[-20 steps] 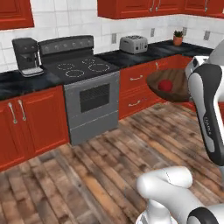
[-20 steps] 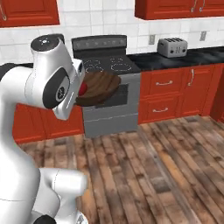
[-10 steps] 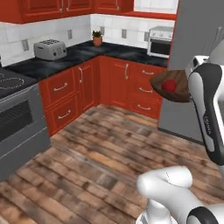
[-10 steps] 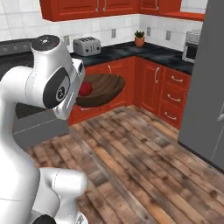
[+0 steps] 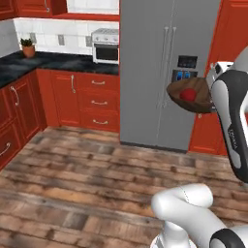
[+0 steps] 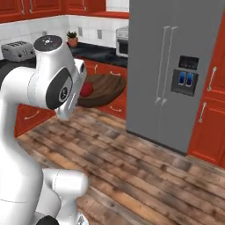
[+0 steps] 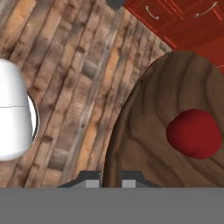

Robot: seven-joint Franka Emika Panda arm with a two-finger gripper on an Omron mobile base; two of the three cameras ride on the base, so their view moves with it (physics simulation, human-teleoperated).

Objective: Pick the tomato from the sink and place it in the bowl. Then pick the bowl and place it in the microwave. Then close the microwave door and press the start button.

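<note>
The dark brown wood-grain bowl (image 5: 193,104) hangs in the air in front of my arm, with the small red tomato (image 5: 188,95) lying inside it. From the right base view the bowl (image 6: 107,87) juts out from behind my wrist, and the tomato (image 6: 86,89) rests near its held side. In the hand view my gripper (image 7: 110,177) is shut on the rim of the bowl (image 7: 144,131); the tomato (image 7: 194,133) sits in its hollow. The sink is out of view.
A tall grey fridge (image 5: 169,68) stands straight ahead between red cabinets (image 5: 92,101). Left of it, a grey-framed appliance with a dark window (image 5: 105,46) sits on the black counter (image 5: 53,62); I cannot tell if it is the microwave. Wood floor (image 5: 97,179) lies open below.
The whole picture has swung: the stove and toaster slid out to the left and the fridge came into view, so the base turned. The bowl with the tomato stayed in my gripper.
</note>
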